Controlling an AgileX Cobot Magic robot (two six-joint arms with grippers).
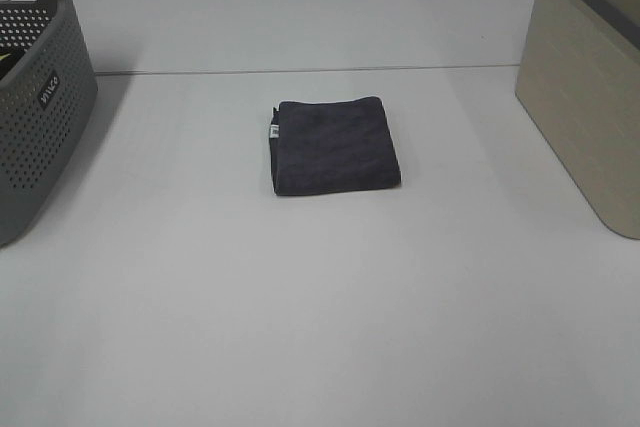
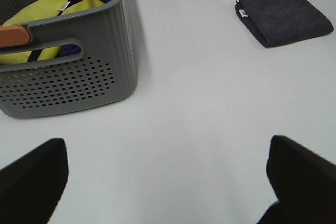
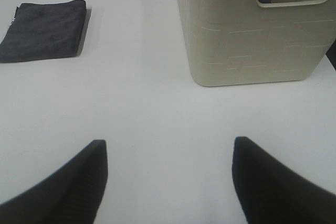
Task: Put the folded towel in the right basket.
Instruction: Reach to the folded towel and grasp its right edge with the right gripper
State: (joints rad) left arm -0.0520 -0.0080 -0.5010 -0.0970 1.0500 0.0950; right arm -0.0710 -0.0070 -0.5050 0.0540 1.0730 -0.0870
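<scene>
A dark grey folded towel (image 1: 336, 145) lies flat on the white table, near the middle. It also shows in the left wrist view (image 2: 283, 15) and the right wrist view (image 3: 44, 30). The beige right basket (image 1: 590, 87) stands at the table's right edge, also in the right wrist view (image 3: 252, 30). My left gripper (image 2: 168, 182) is open and empty, well short of the towel. My right gripper (image 3: 168, 182) is open and empty, between towel and basket but back from both. Neither gripper shows in the exterior high view.
A grey perforated basket (image 1: 40, 97) stands at the left edge; the left wrist view shows yellow and blue cloth in this basket (image 2: 68, 66). A seam in the table (image 1: 300, 71) runs behind the towel.
</scene>
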